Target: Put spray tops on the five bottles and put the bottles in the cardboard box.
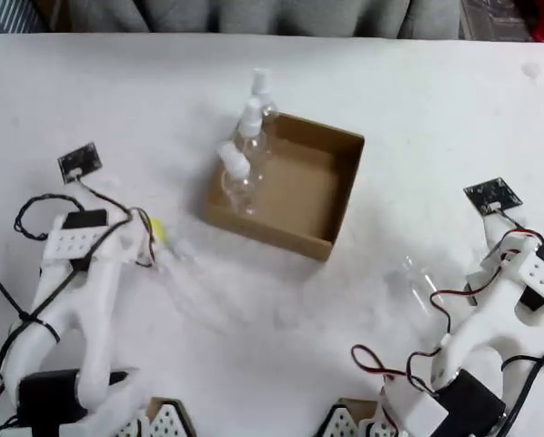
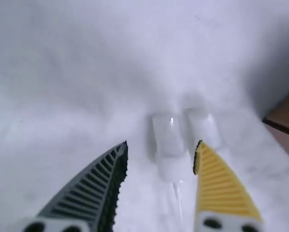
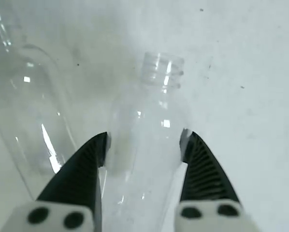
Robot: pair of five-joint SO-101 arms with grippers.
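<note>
A: Status, left to right?

B: Your left gripper [image 2: 162, 143] sits left of centre in the high view. Its fingers are apart, straddling one spray top [image 2: 169, 145] that lies flat on the table [image 1: 117, 82]. A second spray top [image 2: 202, 126] lies just beside it.

A: Box?

B: The cardboard box [image 1: 322, 205] is mid-frame. Three capped bottles [image 1: 245, 155] stand in a row at its upper-left wall. I can't tell if the topmost one is inside or just past the rim.

A: Right side?

B: Both remaining bottles lie at the lower right of the high view. Your right gripper [image 3: 144, 134] has its fingers spread around the body of the open bottle [image 3: 144, 111], close against its walls. I can't tell whether they press yet. The other bottle [image 3: 23, 106] lies just beside it.

A: Handling?

B: My read is empty clear plastic: light, thin-walled and slick. Take the bottle mid-body, below the shoulder, and close gently. A hard squeeze probably dents it or pops it out of your grip. The spray top looks small and stiff, but its thin tube looks bendy. Grab the head or collar, never the tube.
</note>
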